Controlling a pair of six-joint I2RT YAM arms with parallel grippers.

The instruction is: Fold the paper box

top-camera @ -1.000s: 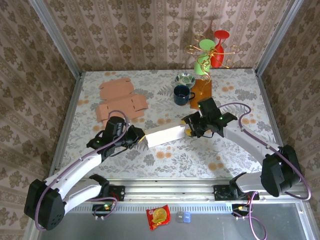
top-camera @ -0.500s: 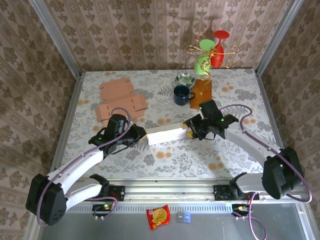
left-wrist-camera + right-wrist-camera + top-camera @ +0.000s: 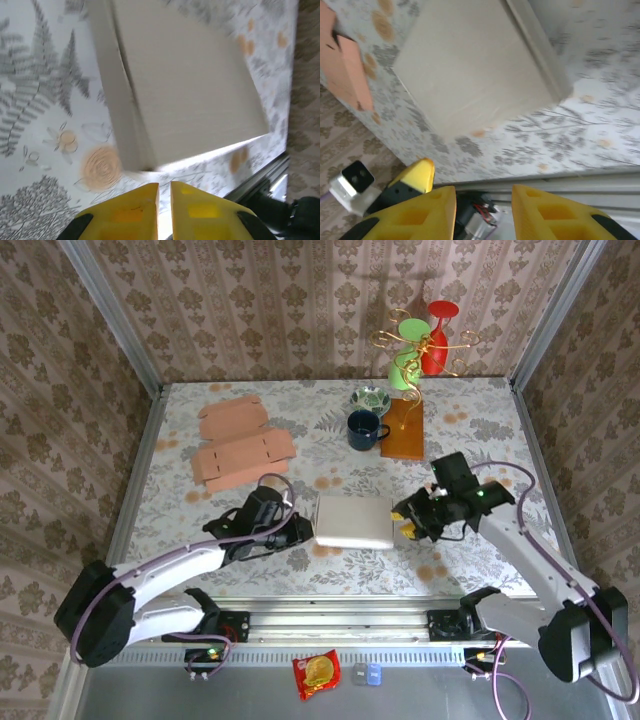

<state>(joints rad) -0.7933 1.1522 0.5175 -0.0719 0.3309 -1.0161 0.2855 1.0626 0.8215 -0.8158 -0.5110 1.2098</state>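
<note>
Toward the near edge of the floral table (image 3: 480,410), the white paper box (image 3: 353,522) lies flat between the two grippers. The left gripper (image 3: 305,532) sits just beside its left edge, yellow fingers nearly together on nothing, and the right gripper (image 3: 405,524) sits just beside its right edge, fingers parted and empty. Farther back lie salmon cardboard blanks (image 3: 243,445), a dark blue mug (image 3: 363,429) and a small bowl (image 3: 370,398).

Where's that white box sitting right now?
In the top view the white box lies on the table near its front middle, between the left gripper at its left edge and the right gripper at its right edge.
</note>
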